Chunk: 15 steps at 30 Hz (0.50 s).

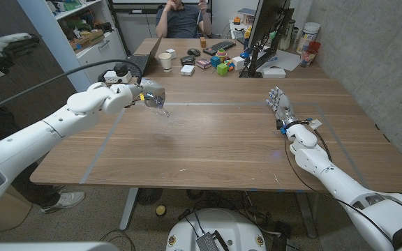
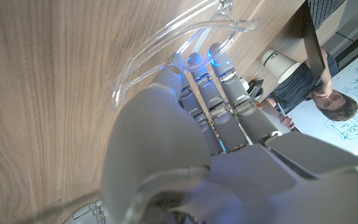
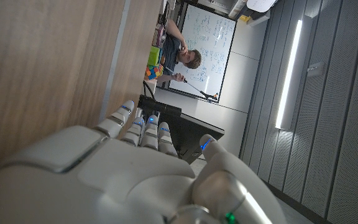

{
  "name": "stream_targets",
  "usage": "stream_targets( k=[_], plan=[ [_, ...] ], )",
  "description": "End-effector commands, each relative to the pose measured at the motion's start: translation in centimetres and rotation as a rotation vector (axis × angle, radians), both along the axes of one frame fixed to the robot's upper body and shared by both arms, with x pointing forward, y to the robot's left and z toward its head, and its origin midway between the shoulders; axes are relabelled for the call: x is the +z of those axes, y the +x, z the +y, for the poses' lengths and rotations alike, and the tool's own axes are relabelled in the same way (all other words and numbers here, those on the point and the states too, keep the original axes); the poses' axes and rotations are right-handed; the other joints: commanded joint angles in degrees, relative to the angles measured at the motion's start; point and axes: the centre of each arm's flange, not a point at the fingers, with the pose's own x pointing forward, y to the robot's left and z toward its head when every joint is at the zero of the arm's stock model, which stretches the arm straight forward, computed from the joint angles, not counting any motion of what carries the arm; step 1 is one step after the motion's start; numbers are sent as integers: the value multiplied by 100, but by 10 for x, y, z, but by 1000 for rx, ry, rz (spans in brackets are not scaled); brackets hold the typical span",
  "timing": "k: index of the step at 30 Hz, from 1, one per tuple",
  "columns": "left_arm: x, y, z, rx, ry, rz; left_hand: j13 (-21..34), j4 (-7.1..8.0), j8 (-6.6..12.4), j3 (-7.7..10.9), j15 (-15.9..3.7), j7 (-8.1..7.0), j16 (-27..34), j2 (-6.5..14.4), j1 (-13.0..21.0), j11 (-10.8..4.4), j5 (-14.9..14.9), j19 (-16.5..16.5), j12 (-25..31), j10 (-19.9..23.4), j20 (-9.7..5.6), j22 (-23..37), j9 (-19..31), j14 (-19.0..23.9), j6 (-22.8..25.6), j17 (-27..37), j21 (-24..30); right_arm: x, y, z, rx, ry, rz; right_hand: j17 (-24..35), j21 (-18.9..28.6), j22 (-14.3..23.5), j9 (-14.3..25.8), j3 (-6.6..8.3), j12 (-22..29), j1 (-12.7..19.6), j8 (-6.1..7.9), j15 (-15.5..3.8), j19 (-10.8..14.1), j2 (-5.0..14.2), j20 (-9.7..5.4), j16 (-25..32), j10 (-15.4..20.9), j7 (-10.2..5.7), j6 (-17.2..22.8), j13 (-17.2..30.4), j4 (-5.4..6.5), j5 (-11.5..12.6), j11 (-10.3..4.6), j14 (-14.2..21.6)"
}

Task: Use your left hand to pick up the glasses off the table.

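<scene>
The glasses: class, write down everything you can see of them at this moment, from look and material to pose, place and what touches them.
The glasses look like clear, colourless plastic, with a see-through front and thin curved transparent arms that the left wrist view shows arching beyond the fingertips. The left hand holds them at its fingertips over the left part of the wooden table. In the head view they appear lifted off the wood, with a faint shadow beneath them. Nothing but that hand touches them. Finer details are too small to tell.

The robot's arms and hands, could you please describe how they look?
Both arms are smooth white rounded shells. The left hand has a grey back and grey segmented fingers with small blue lights. The right hand is grey with blue-lit fingers, dark fittings at its wrist, and a thin black cable running along the forearm.
</scene>
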Motion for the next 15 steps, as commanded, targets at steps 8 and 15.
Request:
stream_targets(
  k=[8,15],
  plan=[
    [23,-17,-2,-9,-19,-105,44,10,5,-66,-594,53,14,313,388,-17,44,-42,-46,82,-416,28,117,227,149,5,175,-1,1,-1,4,2,-4,9,-20,14,19,5,26,-33,13,34,16,272,-64,6,47,10,34,16,-28,22,1,71],
    [28,-24,-5,-20,-25,-130,70,17,-4,-92,-594,63,2,318,403,-18,49,-70,-66,86,-412,22,118,240,159,-1,248,-2,1,-2,6,6,-1,9,-23,14,19,3,25,-34,13,37,11,270,-65,11,52,14,36,16,-28,23,16,90]
  ],
)
